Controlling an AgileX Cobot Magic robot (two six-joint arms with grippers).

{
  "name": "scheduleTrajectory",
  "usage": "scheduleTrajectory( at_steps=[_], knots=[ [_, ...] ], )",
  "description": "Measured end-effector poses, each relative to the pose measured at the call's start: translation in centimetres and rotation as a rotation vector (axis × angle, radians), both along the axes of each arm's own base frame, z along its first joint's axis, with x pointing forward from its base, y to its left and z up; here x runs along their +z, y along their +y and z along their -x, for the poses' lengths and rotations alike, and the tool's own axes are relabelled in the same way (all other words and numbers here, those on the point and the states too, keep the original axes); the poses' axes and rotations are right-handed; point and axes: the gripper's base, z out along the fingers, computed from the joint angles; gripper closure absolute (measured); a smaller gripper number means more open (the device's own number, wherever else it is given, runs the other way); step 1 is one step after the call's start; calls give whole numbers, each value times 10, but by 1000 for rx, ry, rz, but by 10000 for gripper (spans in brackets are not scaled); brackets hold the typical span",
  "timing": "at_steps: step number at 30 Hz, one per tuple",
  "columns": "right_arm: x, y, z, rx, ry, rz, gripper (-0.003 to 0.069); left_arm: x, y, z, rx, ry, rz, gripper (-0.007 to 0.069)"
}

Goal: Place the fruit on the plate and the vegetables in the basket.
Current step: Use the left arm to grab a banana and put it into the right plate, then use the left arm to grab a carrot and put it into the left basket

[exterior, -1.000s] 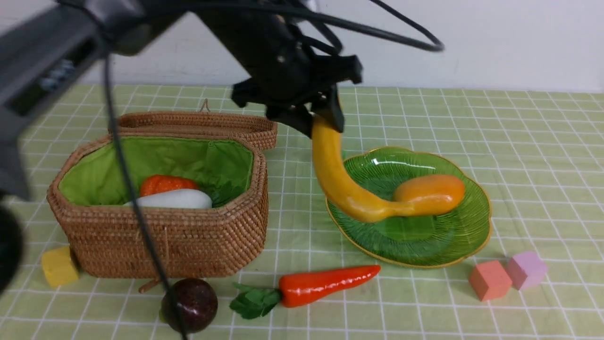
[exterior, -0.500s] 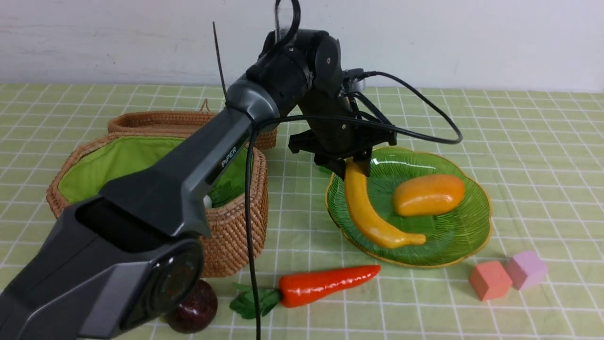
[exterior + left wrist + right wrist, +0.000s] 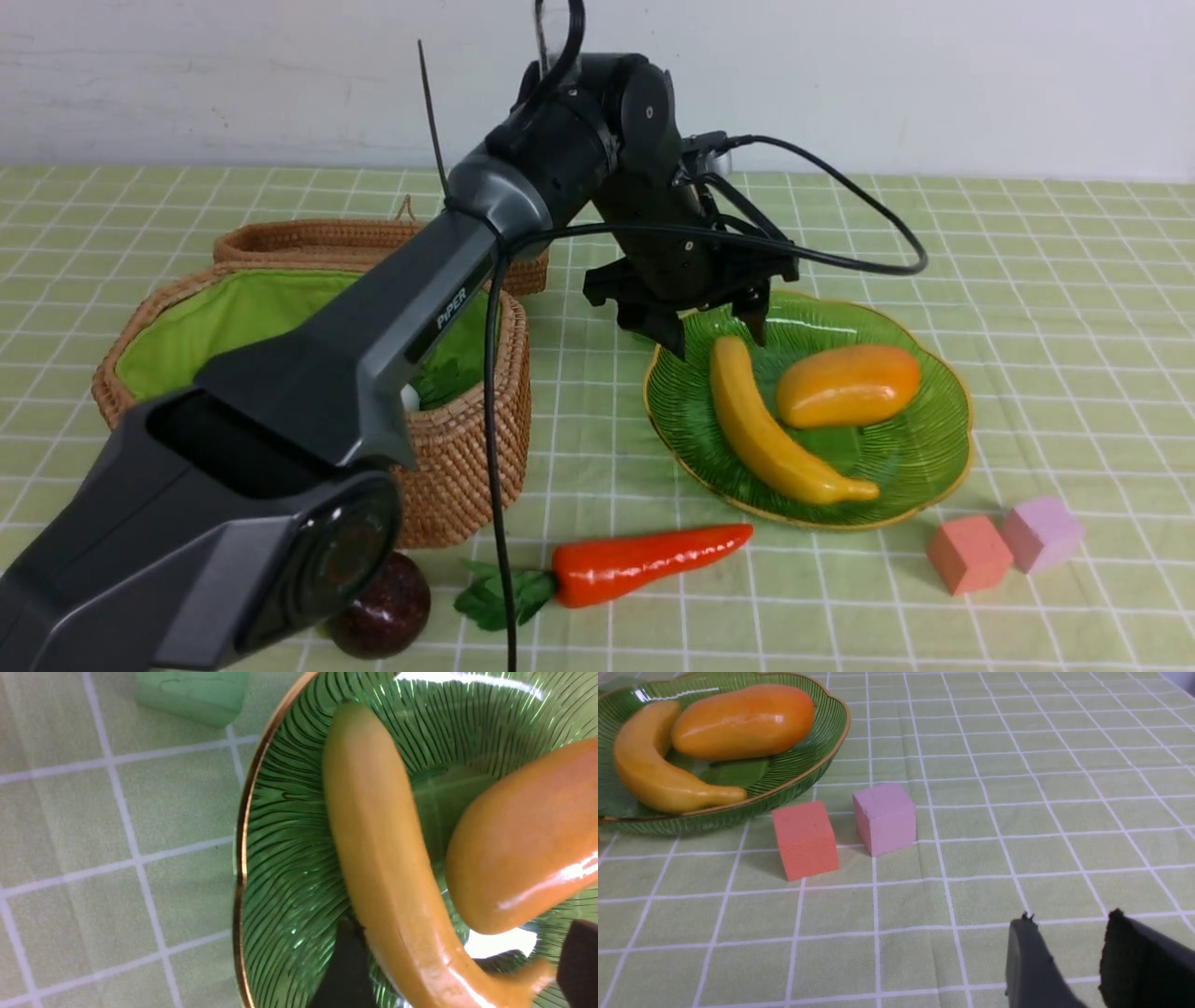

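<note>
**Banana released onto the plate**

I've just let go. A moment ago my left gripper (image 3: 714, 327) had the banana (image 3: 782, 431) pinched by its far end; now its jaws stand wide apart, one to each side of that end and clear of it, holding nothing. The banana has slid a little toward 4 o'clock and lies flat in the plate (image 3: 924, 467), alongside the mango (image 3: 848, 384) that sits at about 2 o'clock in the dish. In the left wrist view the two fruits look close enough to touch, though I can't be sure.

My right gripper (image 3: 1069, 947) hovers low over the counter (image 3: 1017, 742), well off from the pink cube (image 3: 885, 817) and orange cube (image 3: 805, 840); its jaws are partly open with nothing between them.

So, by my reckoning, two of three fruits are home. The dark ball (image 3: 387, 607) sits on the counter at 6 o'clock of the basket (image 3: 457, 457), just beside its front wall, and the carrot (image 3: 644, 563) lies at 7 o'clock of the plate. My arm hides most of the basket's inside. I'd lift the left arm clear first, so as not to nudge the banana.
</note>
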Motion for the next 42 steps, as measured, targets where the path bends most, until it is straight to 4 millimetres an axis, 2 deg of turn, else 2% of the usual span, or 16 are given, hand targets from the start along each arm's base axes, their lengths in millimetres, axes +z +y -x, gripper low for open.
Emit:
scheduleTrajectory(
  at_steps=[3,6,10,13,16,18,20,25,36,38,42],
  knots=[
    [0,0,0,0,0,0,419,10,2,2,-25,-37,-11,37],
    [0,0,0,0,0,0,419,51,10,16,-101,-131,-21,36],
    [0,0,0,0,0,0,419,94,18,50,-214,-204,-63,41],
    [0,0,0,0,0,0,419,102,25,83,-331,-205,-148,42],
    [0,0,0,0,0,0,419,85,32,103,-498,-192,-253,42],
    [0,0,0,0,0,0,419,59,35,113,-660,-155,-314,42],
    [0,0,0,0,0,0,419,37,36,117,-804,-138,-341,42],
    [0,0,0,0,0,0,419,-1,34,119,-1012,-106,-353,43],
    [0,0,0,0,0,0,419,-70,21,102,-1018,-20,-362,43],
    [0,0,0,0,0,0,419,-78,20,101,-1018,-6,-364,48],
    [0,0,0,0,0,0,419,-79,20,101,-1015,-6,-360,82]
  ],
)
